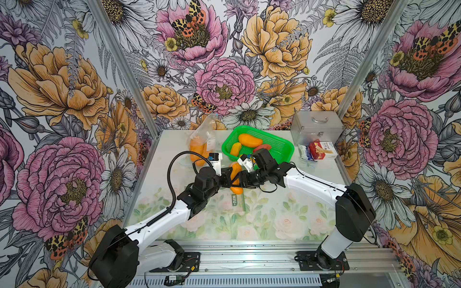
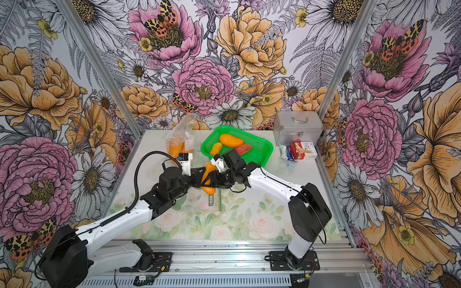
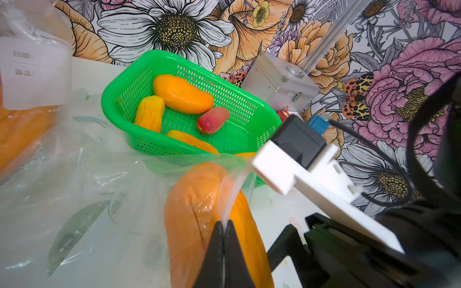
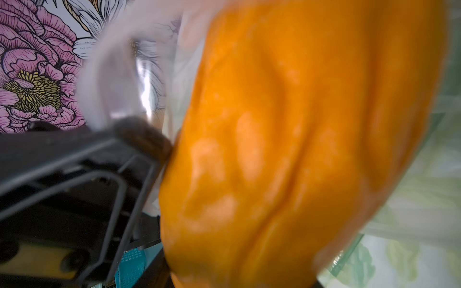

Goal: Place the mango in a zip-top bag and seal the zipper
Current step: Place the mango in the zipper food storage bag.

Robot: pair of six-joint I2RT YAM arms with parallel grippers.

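Near the basket (image 3: 139, 82), left tool (image 3: 224, 224) tight on bag (image 3: 99, 187), right tool (image 1: 239, 180) firm on mango (image 4: 299, 149).

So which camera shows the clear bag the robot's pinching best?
The left wrist view: the zip-top bag spreads across it, its film pinched in the shut left gripper and lying over part of the mango. In both top views the arms cover most of it; the right wrist view shows mostly mango.

White shells and chunky black joints are seen on the left arm (image 1: 159, 219) and right arm (image 1: 314, 184) alike. A ribbed black cable (image 1: 169, 173) is run along the left one, with a white camera bracket (image 1: 215, 161) fitted at its wrist. The left gripper (image 3: 224, 225) is moulded black and tapered.
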